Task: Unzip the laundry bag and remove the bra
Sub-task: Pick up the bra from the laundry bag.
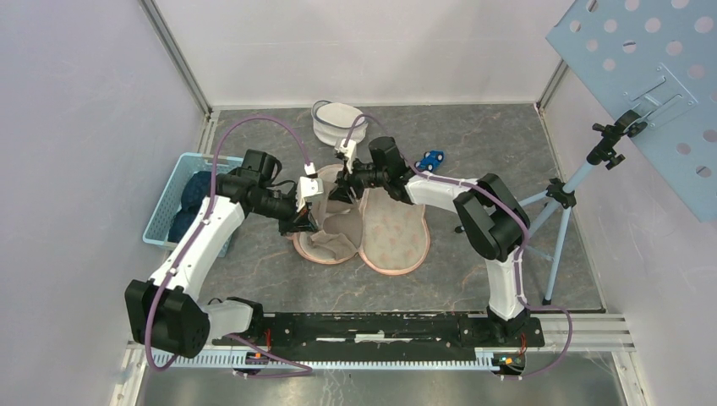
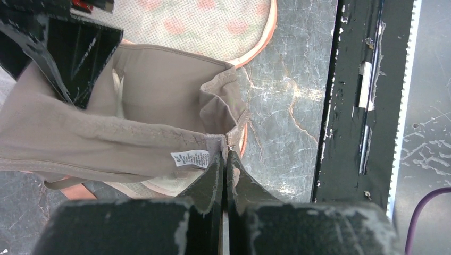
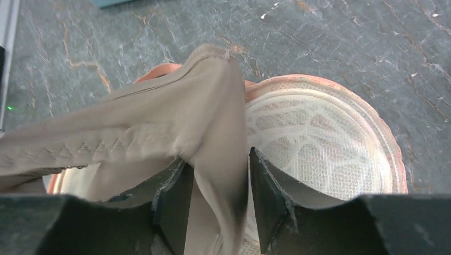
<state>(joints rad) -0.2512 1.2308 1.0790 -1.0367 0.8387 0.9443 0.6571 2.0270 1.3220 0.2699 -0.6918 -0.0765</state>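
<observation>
White care label (image 2: 190, 158) on the beige bra (image 2: 154, 95) carries unreadable print.

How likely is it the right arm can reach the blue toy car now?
Probably yes: the blue toy car sits uncovered right beside that arm's forearm. The right tool would first have to clear the bra draped through it.
</observation>
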